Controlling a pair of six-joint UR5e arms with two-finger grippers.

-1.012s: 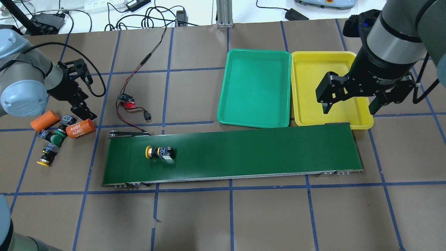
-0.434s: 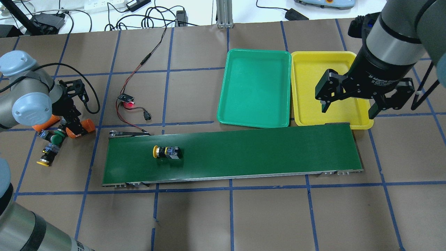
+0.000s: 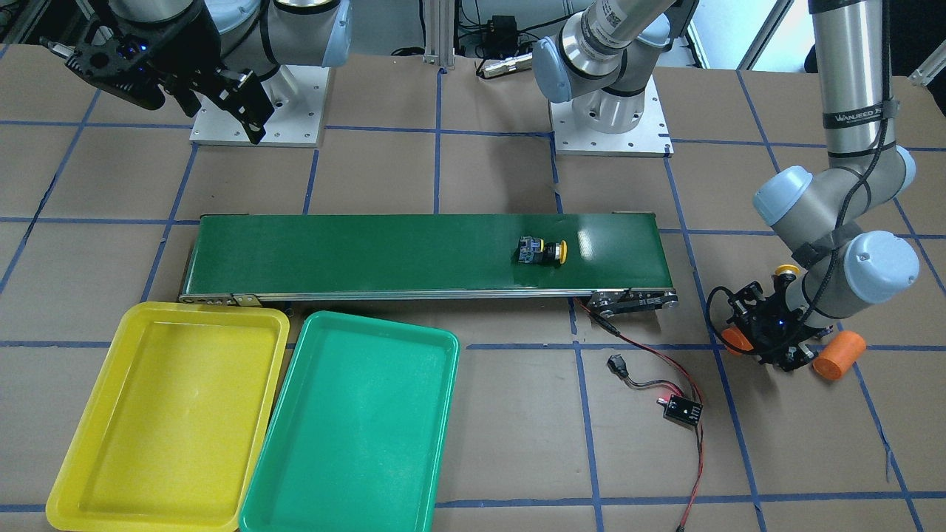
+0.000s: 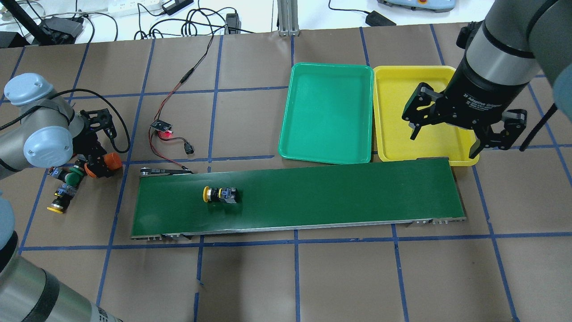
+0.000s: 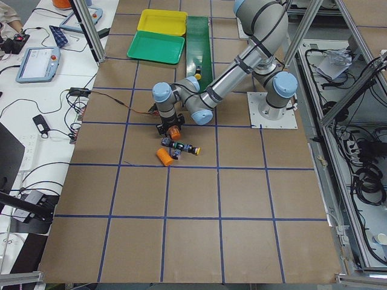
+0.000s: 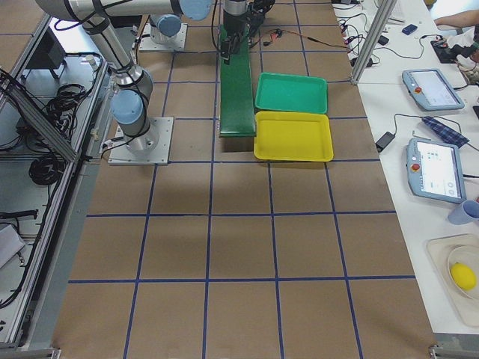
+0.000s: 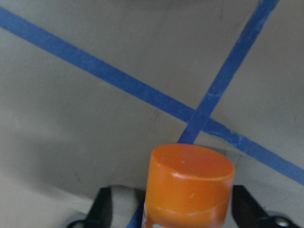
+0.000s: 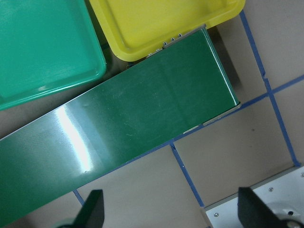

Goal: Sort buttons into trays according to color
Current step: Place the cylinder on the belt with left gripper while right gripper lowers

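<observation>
A yellow-capped button (image 4: 219,194) lies on its side on the dark green conveyor belt (image 4: 335,197), towards its left end; it also shows in the front-facing view (image 3: 542,253). A green-capped button (image 4: 71,178) and a yellow-capped button (image 4: 58,202) lie on the table at the far left. The green tray (image 4: 328,112) and the yellow tray (image 4: 395,112) stand side by side behind the belt, both bare. My left gripper (image 4: 96,164) is low and open, its fingers either side of an orange cylinder (image 7: 190,185). My right gripper (image 4: 444,143) hangs open high over the belt's right end.
A second orange cylinder (image 3: 839,355) lies beside the left gripper. A small wired module with a red light (image 4: 163,127) and its cable lie behind the belt's left end. More cables and a power strip run along the table's far edge.
The yellow-capped button has ridden rightward along the belt. My left gripper has come down from above around the orange cylinder. My right gripper has shifted slightly and turned a little.
</observation>
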